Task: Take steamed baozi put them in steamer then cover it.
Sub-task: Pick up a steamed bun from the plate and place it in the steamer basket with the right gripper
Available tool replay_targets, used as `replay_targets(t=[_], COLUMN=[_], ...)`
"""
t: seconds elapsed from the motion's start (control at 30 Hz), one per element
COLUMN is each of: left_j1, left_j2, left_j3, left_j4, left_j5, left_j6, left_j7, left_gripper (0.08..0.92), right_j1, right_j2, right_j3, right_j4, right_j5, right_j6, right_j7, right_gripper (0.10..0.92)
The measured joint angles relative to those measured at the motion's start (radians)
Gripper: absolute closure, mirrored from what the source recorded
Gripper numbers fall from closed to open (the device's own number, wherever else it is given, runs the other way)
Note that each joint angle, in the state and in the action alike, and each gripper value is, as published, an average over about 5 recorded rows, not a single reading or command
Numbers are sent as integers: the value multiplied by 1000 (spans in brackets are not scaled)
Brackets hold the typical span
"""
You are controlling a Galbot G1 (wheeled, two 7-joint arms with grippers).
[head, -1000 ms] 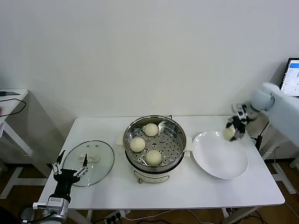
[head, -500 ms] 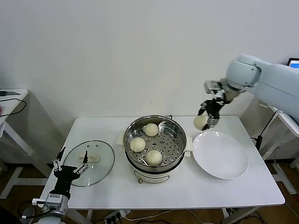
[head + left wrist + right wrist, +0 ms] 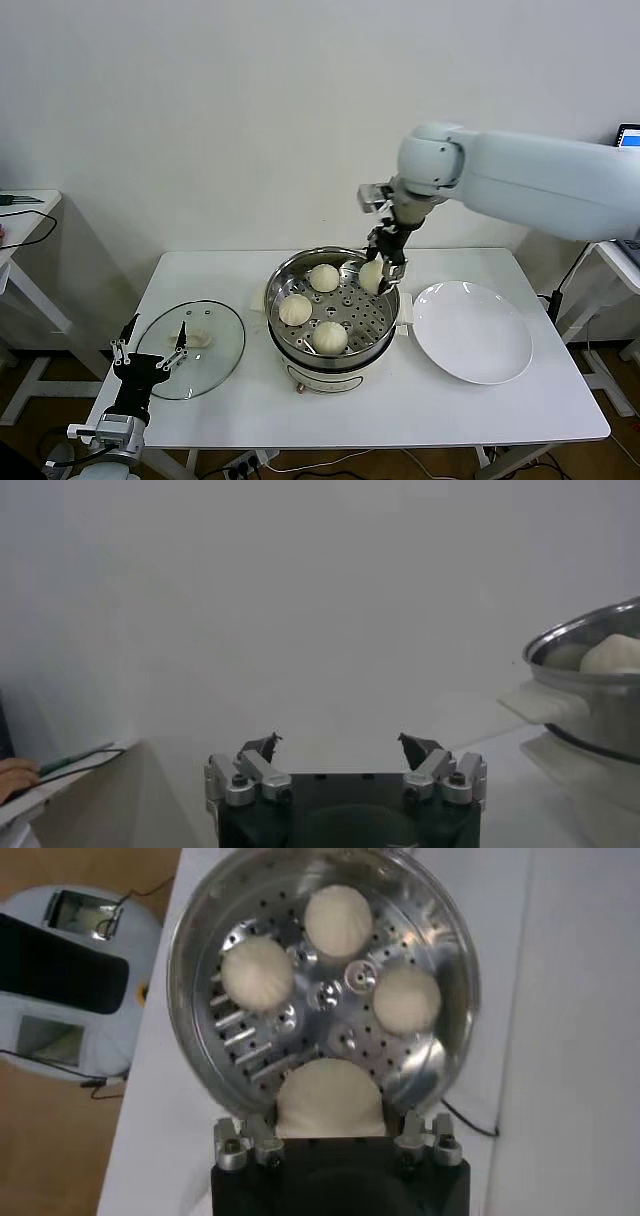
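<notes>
The shiny steel steamer (image 3: 283,282) stands mid-table with three baozi on its perforated tray: one at the back (image 3: 323,278), one on the left (image 3: 294,310), one at the front (image 3: 329,338). My right gripper (image 3: 383,262) is shut on a fourth baozi (image 3: 372,276) and holds it just above the steamer's back right part. In the right wrist view the held baozi (image 3: 330,1100) sits between the jaws over the tray (image 3: 330,1013). The glass cover (image 3: 190,349) lies flat on the table at the left. My left gripper (image 3: 150,358) is open and empty at the cover's near edge.
An empty white plate (image 3: 472,332) lies right of the steamer. A small side table (image 3: 22,215) stands far left. The left wrist view shows the steamer's side (image 3: 590,690) and the wall.
My right gripper has carried the baozi from above the plate's far right edge leftwards to over the steamer. The left arm has stayed put.
</notes>
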Motion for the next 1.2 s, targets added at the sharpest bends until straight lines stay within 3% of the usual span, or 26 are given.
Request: replay_targets(t=[1.07, 1.2], left_j1=[8, 9], left_j2=[-3, -4], left_j3=[-7, -5], left_j4=[-1, 0], left_j5=[-1, 0], left_j6=[1, 1], left_j7=[0, 0], left_gripper=[177, 177], right_j1=[-263, -272], right_j2=[118, 118], right_j3=[125, 142], right_j4=[-191, -196], right_j5=[-176, -182], right_j6=[5, 6], right_j7=[6, 8], right_gripper=[329, 293])
